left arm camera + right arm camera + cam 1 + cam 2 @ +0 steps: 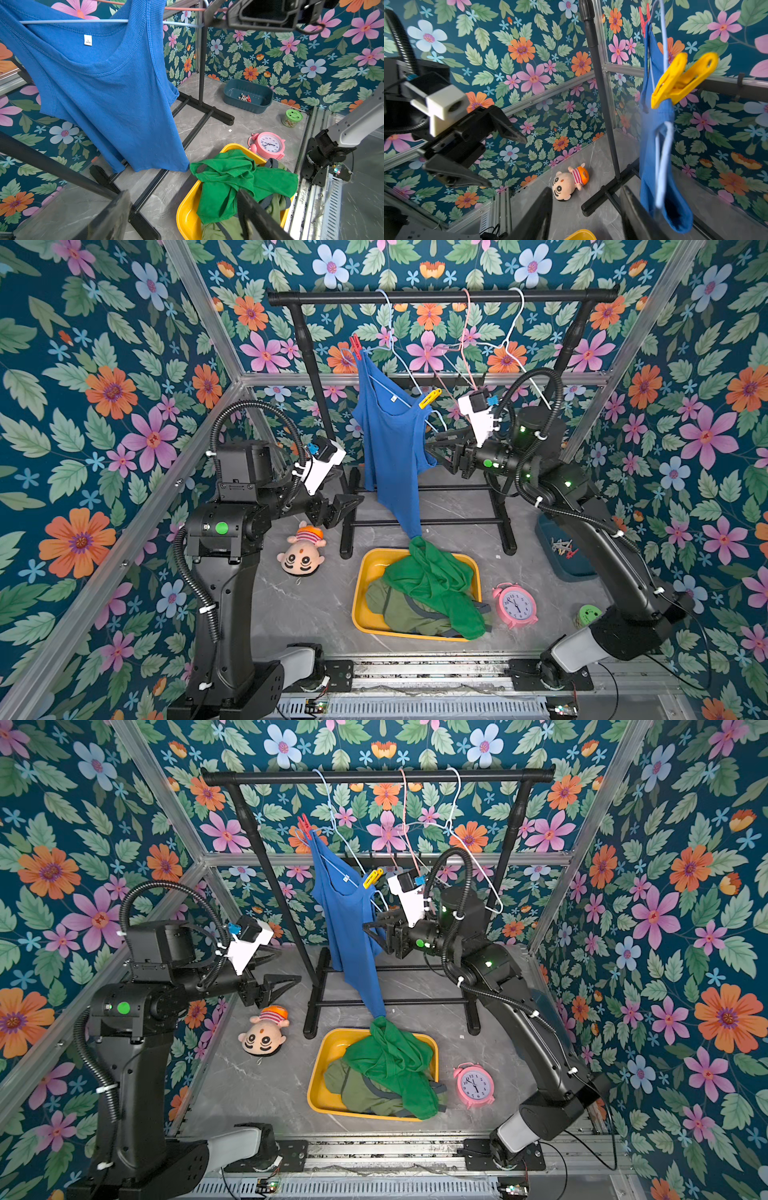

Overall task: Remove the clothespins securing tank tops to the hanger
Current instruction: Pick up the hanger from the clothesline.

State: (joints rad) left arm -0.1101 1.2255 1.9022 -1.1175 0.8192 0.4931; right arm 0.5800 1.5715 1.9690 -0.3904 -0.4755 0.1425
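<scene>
— Where are the pins?
— A red pin (355, 346) holds the higher strap of the blue top (390, 439) to the hanger (72, 21). A yellow pin (679, 81) holds the lower strap. More pins (245, 97) lie in the teal bin (249, 108).
— And your jaws?
— My right jaws stand apart, empty, just beside the blue top's edge, below the yellow pin. My left jaws gape wide, empty too, near the rack (440, 296), above the doll (301, 549), apart from the top.
— The other tops?
— The green top (432, 585) lies over the olive top (395, 608) in the yellow tray (359, 605) on the desk (299, 605), just by the blue top's hem.
</scene>
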